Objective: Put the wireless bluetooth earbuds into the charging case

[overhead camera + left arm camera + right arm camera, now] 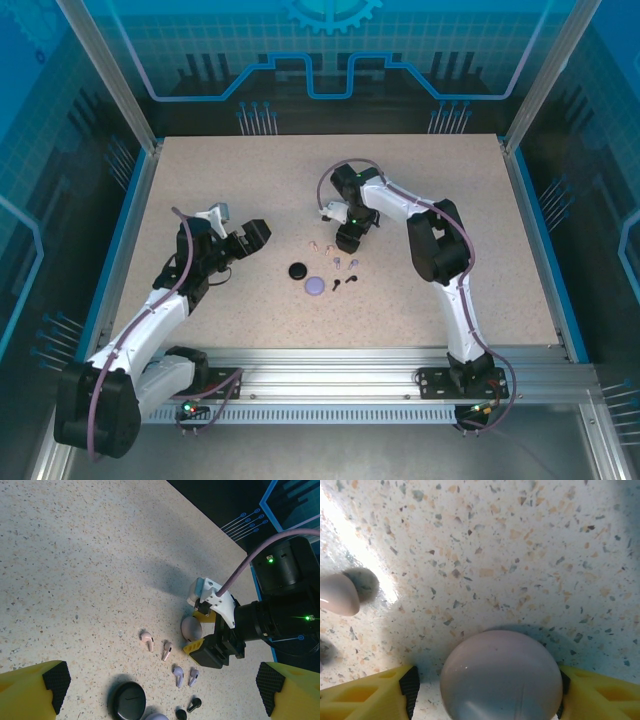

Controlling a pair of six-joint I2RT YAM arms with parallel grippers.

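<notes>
Bottom-cropped pink case point(501, 677), left-cropped pink earbud point(337, 594), lavender case point(157, 716) mostly out of frame

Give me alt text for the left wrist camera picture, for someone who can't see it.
The right gripper straddles a pale pink round case on a speckled table. Nearer the camera lie pink earbuds, lavender earbuds and black earbuds, beside a black round case. The fingers of the open left gripper sit in the bottom corners.

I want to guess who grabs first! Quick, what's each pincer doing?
Left pincer: open, empty.
Right pincer: open around the pale pink charging case, not gripping yet.
</notes>
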